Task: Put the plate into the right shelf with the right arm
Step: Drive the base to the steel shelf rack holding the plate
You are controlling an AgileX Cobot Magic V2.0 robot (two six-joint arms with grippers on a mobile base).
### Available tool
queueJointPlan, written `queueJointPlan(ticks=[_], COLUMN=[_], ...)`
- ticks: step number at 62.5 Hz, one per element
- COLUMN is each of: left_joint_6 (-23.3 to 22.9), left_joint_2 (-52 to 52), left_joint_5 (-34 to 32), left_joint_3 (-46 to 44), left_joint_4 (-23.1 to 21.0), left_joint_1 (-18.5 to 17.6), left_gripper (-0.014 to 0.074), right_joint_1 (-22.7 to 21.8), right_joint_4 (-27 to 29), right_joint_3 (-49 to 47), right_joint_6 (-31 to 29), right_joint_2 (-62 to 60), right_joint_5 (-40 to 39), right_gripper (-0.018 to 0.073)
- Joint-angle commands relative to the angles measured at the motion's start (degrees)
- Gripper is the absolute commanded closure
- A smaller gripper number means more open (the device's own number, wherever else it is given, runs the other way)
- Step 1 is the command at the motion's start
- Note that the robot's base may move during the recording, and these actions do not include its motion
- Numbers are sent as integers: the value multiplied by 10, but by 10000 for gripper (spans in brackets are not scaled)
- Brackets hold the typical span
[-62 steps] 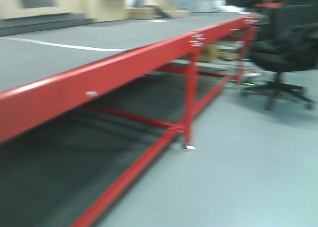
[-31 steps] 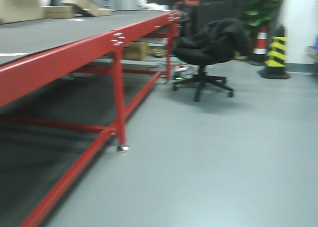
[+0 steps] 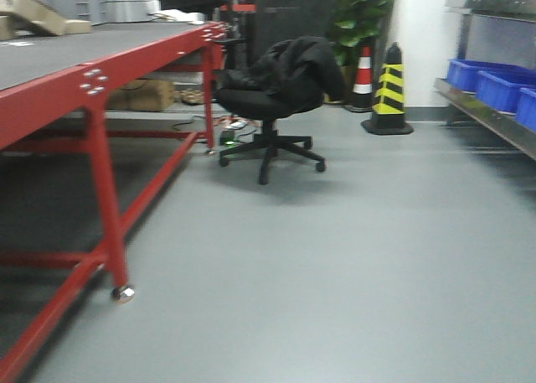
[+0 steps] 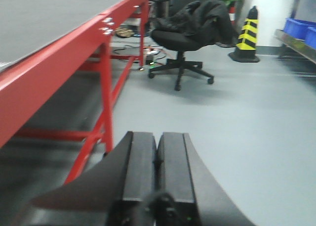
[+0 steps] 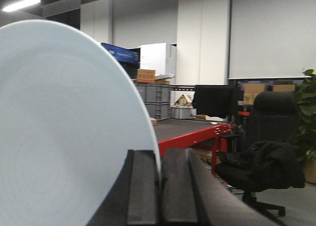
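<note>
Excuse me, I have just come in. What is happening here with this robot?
The right gripper is shut on the rim of a white plate, which stands on its edge. The left gripper is shut and holds nothing. The plate is meant for the steel shelf with blue bins, which shows at the right edge of the front view, across the grey floor. A red table is on the left, and a black office chair stands further back. The plate is in hand but not yet placed.
</note>
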Motion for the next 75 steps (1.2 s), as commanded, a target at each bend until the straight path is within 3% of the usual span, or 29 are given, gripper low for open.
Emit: queueJointPlan(ticks=[1, 75], left_joint_6=[-2, -2], left_joint_2=[-4, -4], left_joint_5=[-50, -50], left_joint_3=[5, 5], left_joint_4=[-3, -3], left_joint_1=[-4, -4], left_gripper=[643, 643], right_joint_1=[-2, -2], right_joint_4=[0, 0], right_joint_3=[-16, -16], right_joint_6=[2, 2], right_joint_2=[7, 7], right_joint_5=[-41, -41], right_gripper=[503, 503])
